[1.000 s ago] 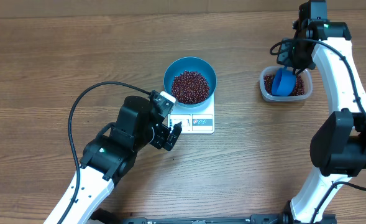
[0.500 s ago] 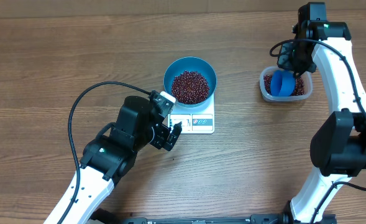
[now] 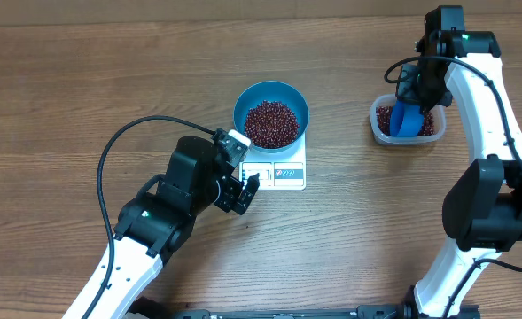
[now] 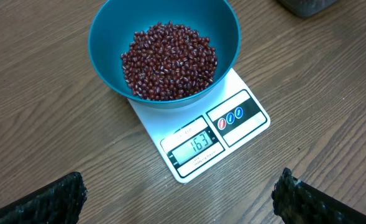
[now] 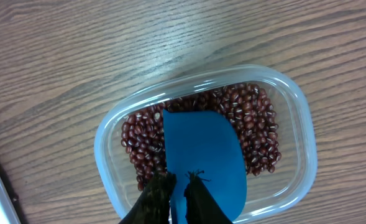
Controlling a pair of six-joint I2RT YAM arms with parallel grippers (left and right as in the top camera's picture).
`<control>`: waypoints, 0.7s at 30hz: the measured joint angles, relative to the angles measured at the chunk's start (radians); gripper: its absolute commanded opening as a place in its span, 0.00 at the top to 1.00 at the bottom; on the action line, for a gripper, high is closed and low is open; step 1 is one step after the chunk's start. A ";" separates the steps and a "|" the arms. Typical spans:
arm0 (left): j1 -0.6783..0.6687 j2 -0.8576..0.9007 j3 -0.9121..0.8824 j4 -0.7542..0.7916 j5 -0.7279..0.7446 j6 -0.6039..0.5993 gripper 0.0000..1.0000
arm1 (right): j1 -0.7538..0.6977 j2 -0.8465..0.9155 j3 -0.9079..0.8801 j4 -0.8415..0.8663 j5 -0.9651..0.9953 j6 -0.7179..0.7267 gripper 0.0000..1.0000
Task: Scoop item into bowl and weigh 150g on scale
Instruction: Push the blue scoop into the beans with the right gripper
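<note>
The counter (image 3: 110, 80) is showing matt brown wood grain, smooth and dry-looking. The bowl (image 4: 108, 37) is looking like smooth blue plastic with a faint sheen, and the beans (image 4: 169, 61) in it are glinting, glossy-skinned. The scale (image 4: 158, 121) is reading as smooth white plastic (its display panel shinier). The tub (image 5: 304, 149) is gleaming like thin clear plastic; the scoop (image 5: 201, 155) is looking flat and matt.

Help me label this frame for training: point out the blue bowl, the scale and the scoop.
blue bowl (image 4: 106, 34), left wrist view, bare inner wall on its left side.
scale (image 4: 195, 143), left wrist view, on its display panel.
scoop (image 5: 201, 155), right wrist view, middle of its broad blue face.
</note>
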 measured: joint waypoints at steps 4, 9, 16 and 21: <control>0.000 0.000 0.000 0.000 0.000 0.000 0.01 | 0.000 0.000 0.000 -0.006 0.002 0.000 0.88; 0.000 0.000 0.000 0.000 0.000 0.000 0.00 | 0.000 0.000 0.000 -0.018 0.006 0.000 0.88; 0.000 0.000 0.000 0.000 0.000 0.000 0.00 | 0.000 0.000 0.000 -0.037 0.006 -0.011 0.88; 0.000 0.000 0.000 0.000 0.000 0.000 0.01 | 0.000 0.000 0.000 -0.045 0.006 -0.019 0.94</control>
